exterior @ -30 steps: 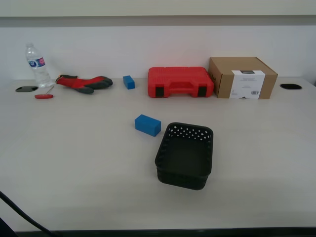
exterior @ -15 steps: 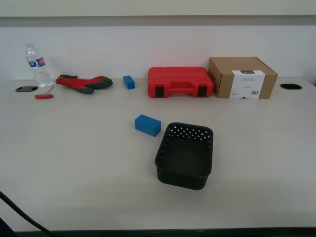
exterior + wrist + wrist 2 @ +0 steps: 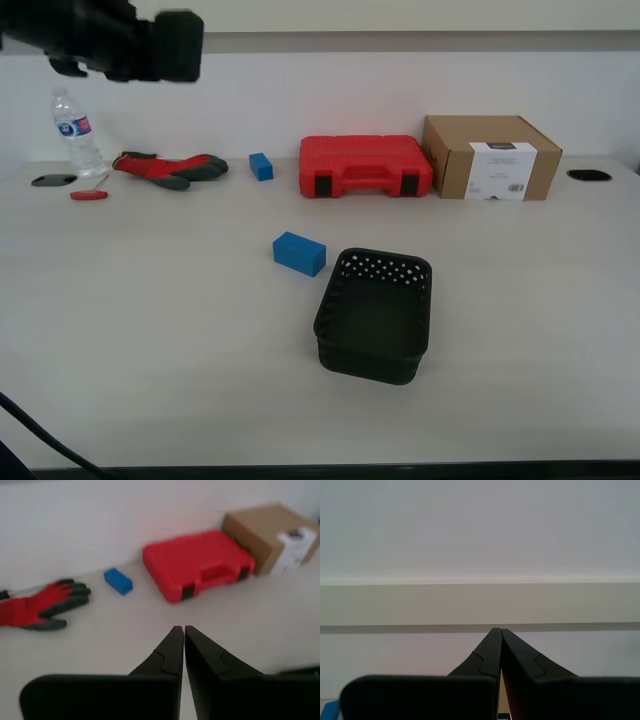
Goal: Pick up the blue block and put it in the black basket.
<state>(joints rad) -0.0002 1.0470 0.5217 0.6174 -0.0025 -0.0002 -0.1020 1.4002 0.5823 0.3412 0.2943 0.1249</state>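
The blue block (image 3: pixel 299 253) lies on the bench (image 3: pixel 150 330) just beside the black basket's (image 3: pixel 376 315) far-left corner, its long axis running from far left to near right. My first pincer (image 3: pixel 180 628), tips pressed together, hangs high at the exterior view's far left, over the red glove (image 3: pixel 42 605); the block sits nearer and to the right of it. My second pincer (image 3: pixel 496 630) is also closed, faces only the wall, and I cannot place its arm. I judge the first arm better placed to reach. The cardboard box (image 3: pixel 489 156) carries a white label, too small to read, as is the water bottle's (image 3: pixel 74 129).
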